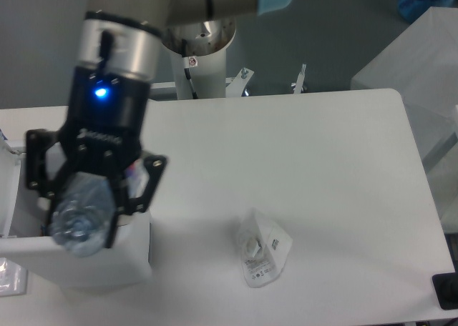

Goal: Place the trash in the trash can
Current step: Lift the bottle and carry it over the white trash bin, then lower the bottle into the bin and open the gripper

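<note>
Right now the black two-finger gripper point(86, 215) hangs over the white boxy plastic trash can point(107, 258) at the left side of the white table point(322, 169). Its fingers are clenched around a clear plastic water bottle point(80, 217), which sits between them with its round end facing up toward the camera. The bottle is above the open top of the can, near the front wall, and most of the can is hidden behind the gripper and the arm. The other piece of trash, a crumpled clear wrapper with white printing point(262, 249), lies flat on the table, well apart from the can on its right. The step in hand looks like dropping the bottle in. To do this well, the gripper should be right over the open hole, not over the rim, before the fingers let go. The bottle seems close to the front edge, so a small move toward the back of the can would be safer. If it lets go over the rim, the bottle could bounce off and roll across the table.
</note>
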### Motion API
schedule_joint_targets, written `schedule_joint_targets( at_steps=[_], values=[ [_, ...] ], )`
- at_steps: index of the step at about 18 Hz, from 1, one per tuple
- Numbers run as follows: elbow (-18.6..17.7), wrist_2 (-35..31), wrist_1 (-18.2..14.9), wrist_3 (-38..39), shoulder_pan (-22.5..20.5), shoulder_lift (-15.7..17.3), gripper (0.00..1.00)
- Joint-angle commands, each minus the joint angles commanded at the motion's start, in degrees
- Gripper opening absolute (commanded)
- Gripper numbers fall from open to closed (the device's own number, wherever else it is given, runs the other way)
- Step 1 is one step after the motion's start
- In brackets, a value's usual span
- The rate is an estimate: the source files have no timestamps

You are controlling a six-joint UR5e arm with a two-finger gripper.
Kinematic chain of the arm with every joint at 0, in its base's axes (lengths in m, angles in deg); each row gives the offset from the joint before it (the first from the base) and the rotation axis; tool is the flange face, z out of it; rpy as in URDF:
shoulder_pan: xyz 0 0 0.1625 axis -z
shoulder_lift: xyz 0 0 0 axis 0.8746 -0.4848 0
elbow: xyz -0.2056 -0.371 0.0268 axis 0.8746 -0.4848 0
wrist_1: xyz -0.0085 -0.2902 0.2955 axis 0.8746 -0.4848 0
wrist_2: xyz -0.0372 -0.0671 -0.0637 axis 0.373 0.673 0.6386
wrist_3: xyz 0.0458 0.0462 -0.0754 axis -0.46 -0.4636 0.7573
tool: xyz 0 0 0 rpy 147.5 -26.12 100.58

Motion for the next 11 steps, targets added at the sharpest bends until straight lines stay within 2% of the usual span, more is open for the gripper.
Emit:
schedule_joint_targets(
  at_steps=[6,11],
  values=[
    [-1.05,0.0,-0.09,0.35,1.94,-1.32,0.6],
    [-3.25,0.0,-0.09,-0.09,2.55,-0.62,0.65]
  ],
)
